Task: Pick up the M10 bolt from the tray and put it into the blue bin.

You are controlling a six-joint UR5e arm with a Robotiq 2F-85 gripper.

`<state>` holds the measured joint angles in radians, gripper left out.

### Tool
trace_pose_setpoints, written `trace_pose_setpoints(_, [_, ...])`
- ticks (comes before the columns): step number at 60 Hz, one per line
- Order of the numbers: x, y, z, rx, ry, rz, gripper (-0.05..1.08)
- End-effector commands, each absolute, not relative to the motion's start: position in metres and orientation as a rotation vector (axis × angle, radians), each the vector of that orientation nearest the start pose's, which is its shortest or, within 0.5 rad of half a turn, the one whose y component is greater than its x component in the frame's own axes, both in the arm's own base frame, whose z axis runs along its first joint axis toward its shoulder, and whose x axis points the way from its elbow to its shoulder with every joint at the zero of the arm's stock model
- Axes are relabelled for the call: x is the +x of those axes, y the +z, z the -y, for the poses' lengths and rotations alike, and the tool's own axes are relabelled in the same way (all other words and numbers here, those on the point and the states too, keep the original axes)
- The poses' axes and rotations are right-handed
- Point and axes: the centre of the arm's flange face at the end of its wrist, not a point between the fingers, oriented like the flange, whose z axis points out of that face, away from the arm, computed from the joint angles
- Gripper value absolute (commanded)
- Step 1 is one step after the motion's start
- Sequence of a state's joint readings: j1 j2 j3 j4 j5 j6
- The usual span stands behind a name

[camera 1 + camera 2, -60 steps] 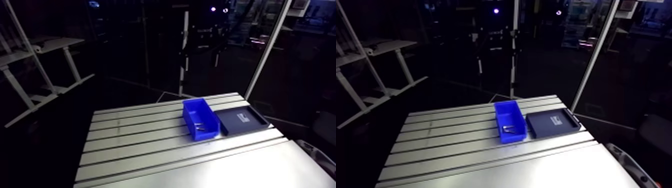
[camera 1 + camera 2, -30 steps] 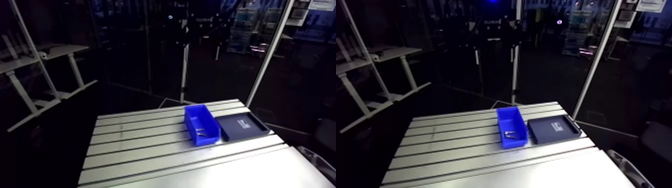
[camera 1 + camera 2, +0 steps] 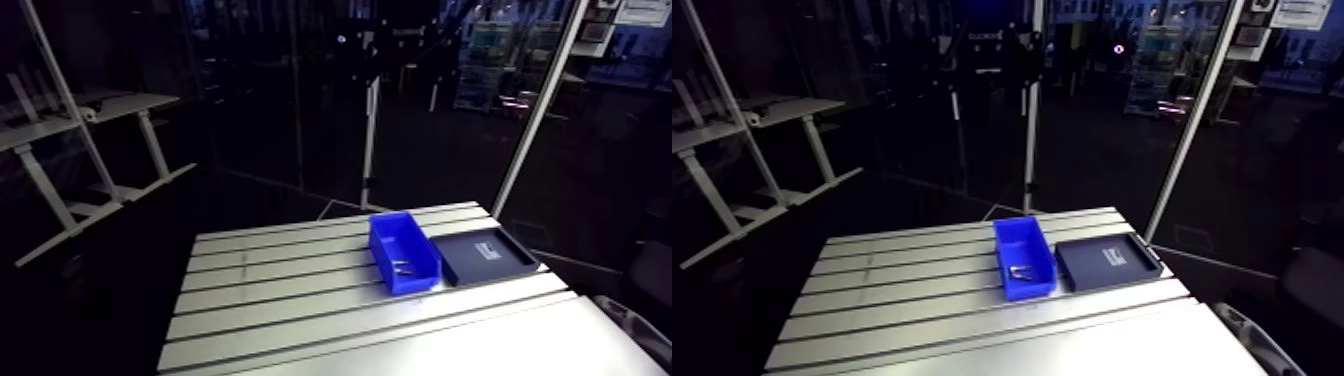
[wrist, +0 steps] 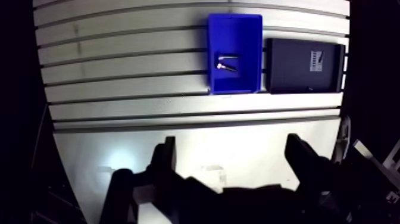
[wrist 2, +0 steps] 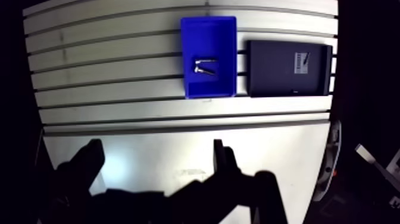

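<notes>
In the arm view, a blue rectangular plastic bin (image 3: 415, 283) is sitting on the slotted aluminium table (image 3: 280, 290), just beside a dark flat tray (image 3: 465, 264).

In the wrist view, the black two-finger gripper (image 4: 235, 161) is hanging spread wide, gripping nothing. Small silver metal bolts (image 4: 226, 67) are lying inside the bin.

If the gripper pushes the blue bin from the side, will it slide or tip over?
The blue bin is low with a broad base, so it would probably slide, not tip. It looks like plastic holding only two small bolts, so likely light.
</notes>
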<state>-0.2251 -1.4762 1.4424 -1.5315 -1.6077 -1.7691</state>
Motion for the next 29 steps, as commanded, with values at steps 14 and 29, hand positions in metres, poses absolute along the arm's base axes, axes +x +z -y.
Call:
trace_pose_setpoints(14, [-0.5439,0.5022,0.0093,0.043,0.054,-3.136,0.01])
trace_pose_setpoints(29, [-0.5433,0.5017,0.0089,0.042,0.060,-3.134,0.01])
